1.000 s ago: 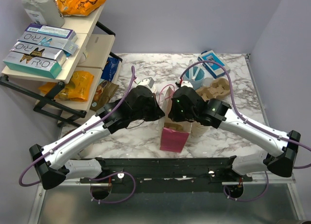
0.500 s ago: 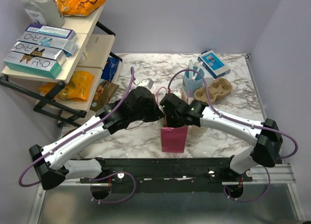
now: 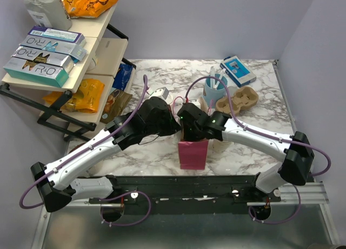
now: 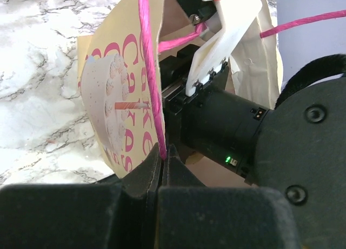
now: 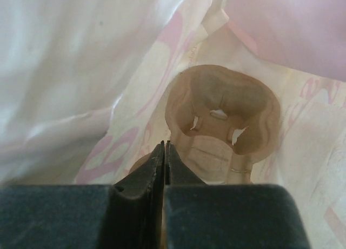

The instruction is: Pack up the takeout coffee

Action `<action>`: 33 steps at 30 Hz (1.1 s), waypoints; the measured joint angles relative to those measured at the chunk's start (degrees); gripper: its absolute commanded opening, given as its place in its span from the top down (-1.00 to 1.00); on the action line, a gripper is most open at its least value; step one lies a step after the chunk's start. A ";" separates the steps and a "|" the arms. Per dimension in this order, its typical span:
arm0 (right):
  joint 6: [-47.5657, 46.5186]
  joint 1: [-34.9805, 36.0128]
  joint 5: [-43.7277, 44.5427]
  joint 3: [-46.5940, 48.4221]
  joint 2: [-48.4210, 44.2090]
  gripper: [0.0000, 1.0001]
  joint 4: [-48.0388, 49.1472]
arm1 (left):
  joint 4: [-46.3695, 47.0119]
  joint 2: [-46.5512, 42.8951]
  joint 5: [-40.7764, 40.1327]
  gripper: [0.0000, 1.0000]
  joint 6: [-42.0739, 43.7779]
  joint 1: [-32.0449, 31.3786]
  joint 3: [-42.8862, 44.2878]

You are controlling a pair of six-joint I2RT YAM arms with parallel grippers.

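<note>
Dropped within the last second from over the paper bag's mouth down into it: so much for the right pincer (image 5: 165,146). Now dipped inside between the bag's pale walls, facing a brown pulp cup holder (image 5: 223,111) lying on the bottom just beyond the fingertips. Suggests a reach in to seat or check that holder, with no packing of the drink begun yet. Pressed shut, tip against tip, with nothing between and nothing touched.

As for the left pincer (image 4: 164,152): clamped tight on the bag's pink handle cord (image 4: 147,71), drawing that side up and keeping the mouth open, with the right wrist's black body just past the tips.

Takeout coffee (image 3: 161,92), as far as can be told: out on the marble table (image 3: 259,76) beyond the left pincer, outside the bag, held by neither.
</note>
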 measured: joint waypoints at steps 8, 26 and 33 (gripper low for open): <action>-6.21 -0.04 0.31 5.70 -10.95 -0.28 -1.46 | 0.92 -2.97 -2.45 1.00 -1.64 -0.04 -2.14; -15.89 -0.04 -13.42 -2.60 -42.38 -1.00 24.79 | -0.70 -8.31 -6.16 1.00 -0.81 -0.13 2.82; -16.74 -0.04 -13.51 -6.95 -48.74 -1.00 34.38 | -1.01 -8.31 -6.27 1.00 -1.53 0.13 2.34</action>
